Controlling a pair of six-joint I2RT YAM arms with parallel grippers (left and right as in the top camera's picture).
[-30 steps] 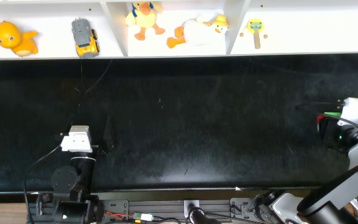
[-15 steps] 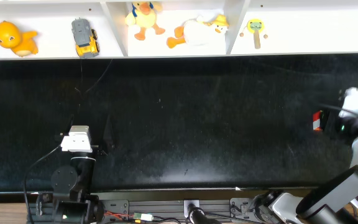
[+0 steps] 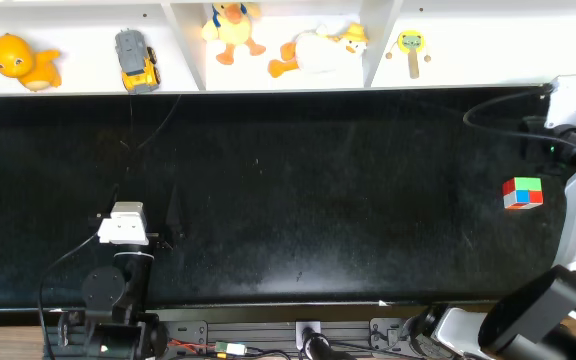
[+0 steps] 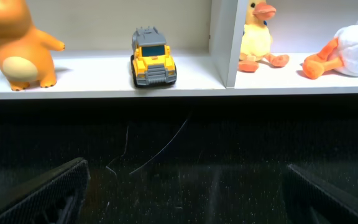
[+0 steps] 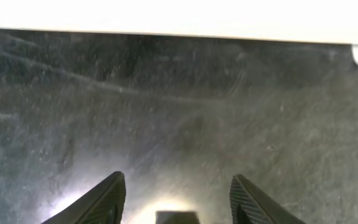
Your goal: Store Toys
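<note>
A multicoloured cube [image 3: 522, 192] lies on the black table [image 3: 318, 200] near its right edge. My right arm [image 3: 566, 105] is beyond the cube, close to the white shelf [image 3: 488, 60]. The right gripper [image 5: 176, 199] is open over bare tabletop with nothing between its fingers. My left gripper [image 4: 185, 193] stands wide open and empty at the table's left, facing the shelf. In the shelf sit an orange toy [image 3: 23, 60], a yellow truck [image 3: 136, 58], a yellow duck plush [image 3: 231, 30], a white duck plush [image 3: 318, 50] and a small green toy [image 3: 411, 48].
White dividers [image 3: 190, 45] split the shelf into compartments along the table's far edge. The rightmost compartment [image 3: 508, 45] has free room beside the green toy. The left arm's base [image 3: 118, 290] stands at the near edge.
My right arm has moved away from the cube toward the shelf. The cube, partly covered by the gripper before, now lies in full view on the table. The left arm has not moved.
</note>
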